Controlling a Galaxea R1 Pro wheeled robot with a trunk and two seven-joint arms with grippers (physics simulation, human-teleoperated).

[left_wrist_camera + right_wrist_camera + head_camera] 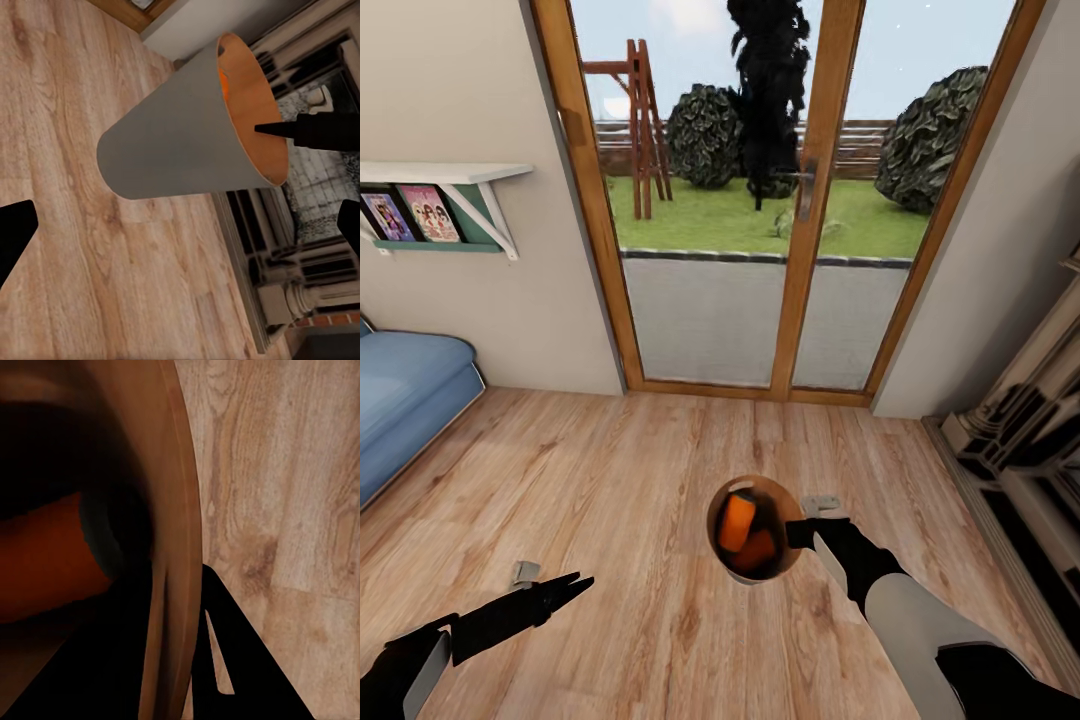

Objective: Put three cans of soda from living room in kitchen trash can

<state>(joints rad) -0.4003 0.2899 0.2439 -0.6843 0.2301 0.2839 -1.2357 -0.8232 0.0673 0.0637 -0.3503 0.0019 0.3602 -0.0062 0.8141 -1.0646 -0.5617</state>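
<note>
The tash can [714, 520], a pale grey bucket with an orange-brown inside, hangs above the living room's plank floor. My right gripper [800, 530] is shut on its near rim, one finger inside and one outside. Two orange cans of soda [737, 523] [758, 550] lie inside it. The right wrist view shows the rim [176, 547] between the fingers and an orange can [45, 562] within. My left gripper [565, 592] stands open and holds nothing, low at the left. Its wrist view sees the bucket [172, 142] from the side, with a right fingertip [300, 131] over the rim.
Wood-framed glass doors [760, 200] stand straight ahead, with a garden beyond. A blue sofa [400, 390] is at the left under a wall shelf [440, 175]. A pale fireplace surround [1030, 430] lines the right side. Brown plank floor [620, 470] lies between them.
</note>
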